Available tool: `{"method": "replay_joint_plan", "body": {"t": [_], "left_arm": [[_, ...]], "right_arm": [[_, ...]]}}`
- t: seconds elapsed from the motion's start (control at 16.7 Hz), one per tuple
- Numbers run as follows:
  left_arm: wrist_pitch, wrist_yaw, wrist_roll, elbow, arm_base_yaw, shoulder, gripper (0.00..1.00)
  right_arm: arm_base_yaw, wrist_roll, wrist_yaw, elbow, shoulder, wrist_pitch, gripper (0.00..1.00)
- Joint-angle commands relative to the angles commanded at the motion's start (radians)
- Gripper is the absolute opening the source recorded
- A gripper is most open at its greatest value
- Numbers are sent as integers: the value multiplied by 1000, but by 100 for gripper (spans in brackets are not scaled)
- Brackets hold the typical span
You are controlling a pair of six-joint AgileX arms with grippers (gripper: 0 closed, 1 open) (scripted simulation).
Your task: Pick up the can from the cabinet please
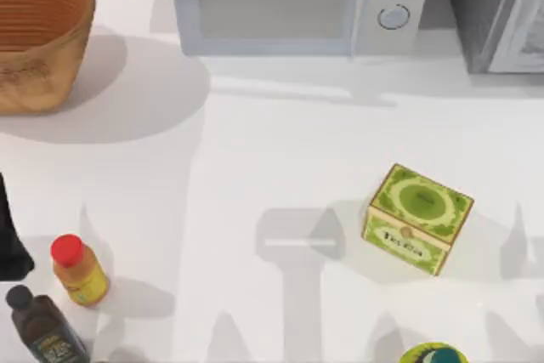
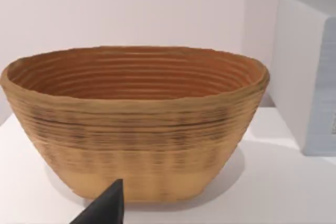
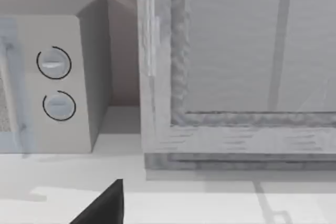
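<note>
The can is partly in view at the table's front edge. The grey cabinet (image 1: 497, 10) stands at the table's back right corner, and its framed front (image 3: 236, 77) faces the right wrist camera with nothing of the inside showing. A dark piece of my right gripper (image 3: 105, 205) pokes in low in the right wrist view, well short of the cabinet. My left arm (image 1: 8, 231) sits at the table's left edge. A dark piece of my left gripper (image 2: 105, 208) points at the woven basket (image 2: 134, 124).
A white microwave (image 1: 297, 2) stands at the back, left of the cabinet. The basket (image 1: 38, 36) is at the back left. A green tea box (image 1: 416, 218) lies right of centre, a round green-and-yellow-topped can (image 1: 432, 354) at the front edge, and a red-capped bottle (image 1: 78, 271) and a dark bottle (image 1: 42, 329) at the front left.
</note>
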Motion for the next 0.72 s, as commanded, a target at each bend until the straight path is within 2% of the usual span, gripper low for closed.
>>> {"method": "replay_joint_plan", "body": {"t": [0.18,0.36,0.72], "left_arm": [[0,0,0,0,0,0,100],[0,0,0,0,0,0,100],[0,0,0,0,0,0,100]], "right_arm": [[2,0,2,11,11,-4,100],[15,1,15,107,102,-37,100],[67,5,65,563,462,-149,100]]}}
